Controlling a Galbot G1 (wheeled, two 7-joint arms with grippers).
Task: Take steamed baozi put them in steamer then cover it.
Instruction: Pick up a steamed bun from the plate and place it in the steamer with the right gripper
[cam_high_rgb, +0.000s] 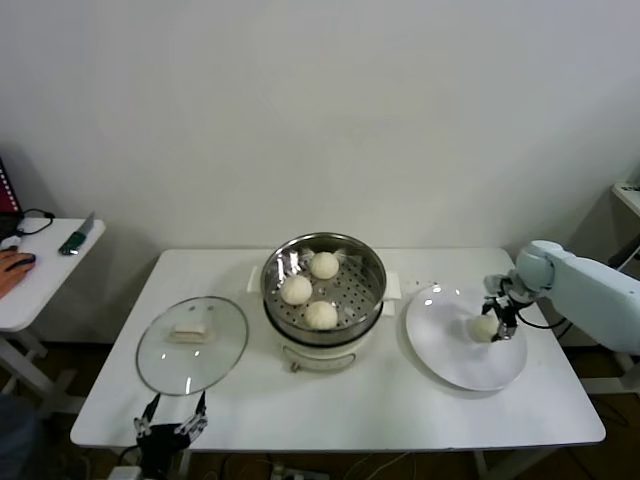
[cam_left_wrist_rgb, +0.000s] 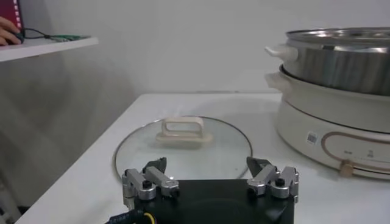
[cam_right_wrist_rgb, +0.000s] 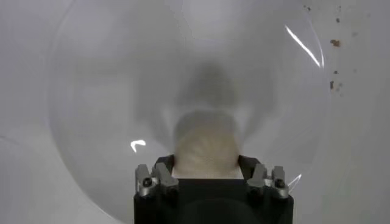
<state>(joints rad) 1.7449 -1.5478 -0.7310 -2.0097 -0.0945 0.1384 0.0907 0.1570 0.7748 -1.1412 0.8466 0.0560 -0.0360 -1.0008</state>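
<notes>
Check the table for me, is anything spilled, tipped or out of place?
Nothing stands out. Three baozi sit in the steamer, the cover lies flat, and the right gripper is on the last bun.

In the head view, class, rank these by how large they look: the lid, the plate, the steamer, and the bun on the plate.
1. Steamer, plate and lid: they look much alike, too close to rank.
2. Bun, by far the smallest, between the right gripper's fingers.

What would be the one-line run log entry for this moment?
steamer: three baozi inside | right pincer: around last baozi on plate | left pincer: open near lid | lid: on table, off steamer
</notes>
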